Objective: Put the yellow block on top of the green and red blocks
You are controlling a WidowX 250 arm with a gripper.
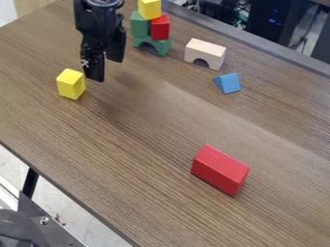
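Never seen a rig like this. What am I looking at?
One picture, from a fixed camera looking down at a slant on a wood-grain table. The black machine coming in at the top is a robot arm. Its jaws stand apart, holding nothing, near a loose yellow block.

Behind it is a stack: green arch at the bottom, green block and small red block side by side, top yellow block over them. Also out: pale arch, blue wedge, larger red block.
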